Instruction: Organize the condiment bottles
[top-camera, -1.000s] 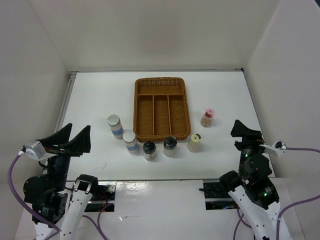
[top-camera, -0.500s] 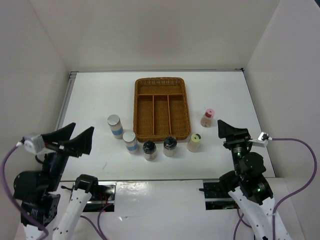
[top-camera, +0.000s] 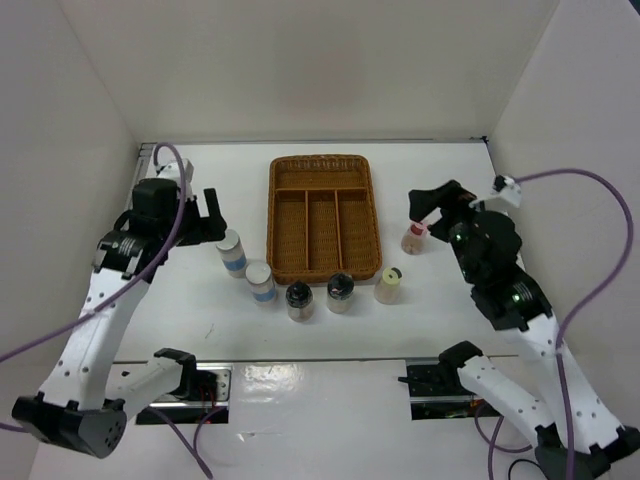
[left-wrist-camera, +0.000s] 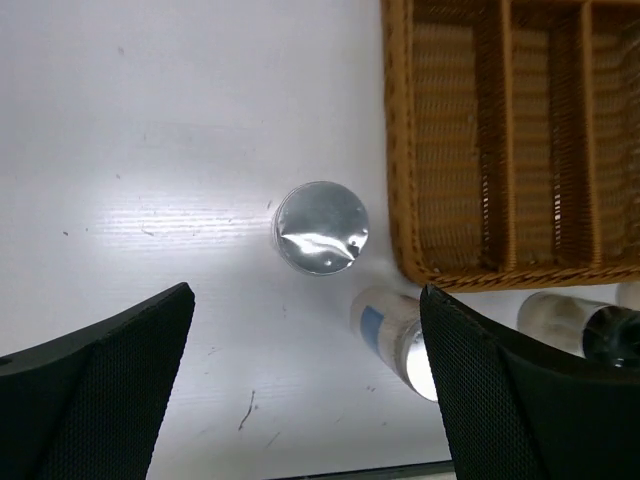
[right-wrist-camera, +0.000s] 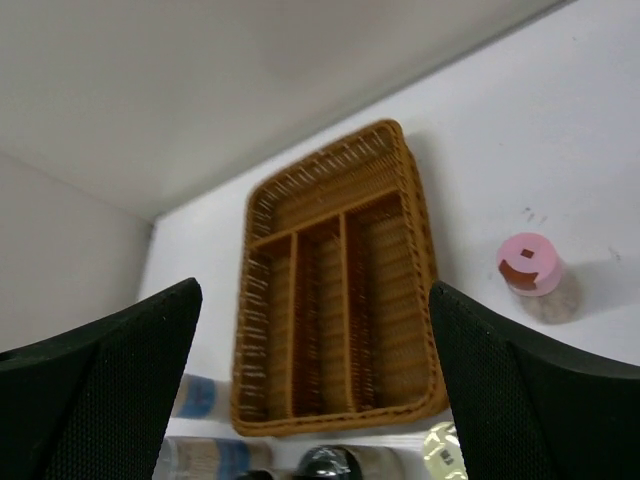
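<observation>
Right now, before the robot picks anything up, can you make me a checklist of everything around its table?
Surface: white table, a few faint scuffs.
Job's things: six bottles upright, all outside the wicker tray: left white bottle, second white bottle, left black-capped bottle, right black-capped bottle, yellow-capped bottle, pink-capped bottle.
Clutter: nothing seen.
Grippers: left gripper open, near the left white bottle; right gripper open, near the pink-capped bottle; neither holds anything.
Cables: purple cables loop off both arms, not touching the bottles.
Surroundings: plain white walls.
</observation>
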